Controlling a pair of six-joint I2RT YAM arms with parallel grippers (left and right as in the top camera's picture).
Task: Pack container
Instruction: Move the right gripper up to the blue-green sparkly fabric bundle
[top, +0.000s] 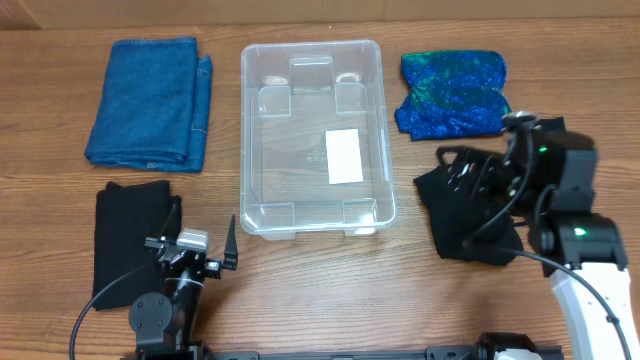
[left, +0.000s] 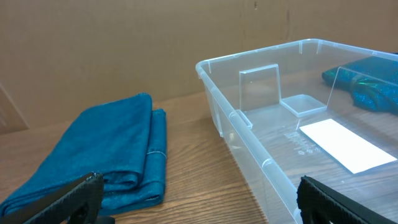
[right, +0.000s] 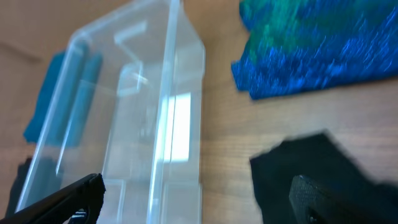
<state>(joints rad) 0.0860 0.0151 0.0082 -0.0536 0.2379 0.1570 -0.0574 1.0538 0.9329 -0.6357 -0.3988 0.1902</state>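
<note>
Inspection at the desk (top: 330, 290): the container (top: 244, 120) sits at the centre, its long axis running away from the robot. It is upright and open-topped, with nothing inside but a white label (top: 343, 156) on its floor. Five folded cloths lie around it, none touching it: a blue denim cloth (top: 150, 100) at far left, a left black cloth (top: 130, 240) at near left, a blue-green shimmering cloth (top: 455, 92) at far right, a right black cloth (top: 470, 225) at near right, and another black cloth farther right, partly hidden behind the right end effector. The left end effector (top: 195, 243) is held level above the table at near left, just beside the left black cloth, spread wide and holding nothing. The right end effector (right: 196, 186) is poised over the right black cloth, likewise spread wide and empty; it does not touch the fabric. Assessment: packing has not begun. The container appears light and thin-walled, stiff enough to keep its shape but with some give, and its sides look smooth and slippery. It is likely to skid on the wood if nudged while a cloth is lowered in. If it must be steadied or shifted, the rim along a long wall is the sound place to pinch, since the plain wall below offers no purchase.
</note>
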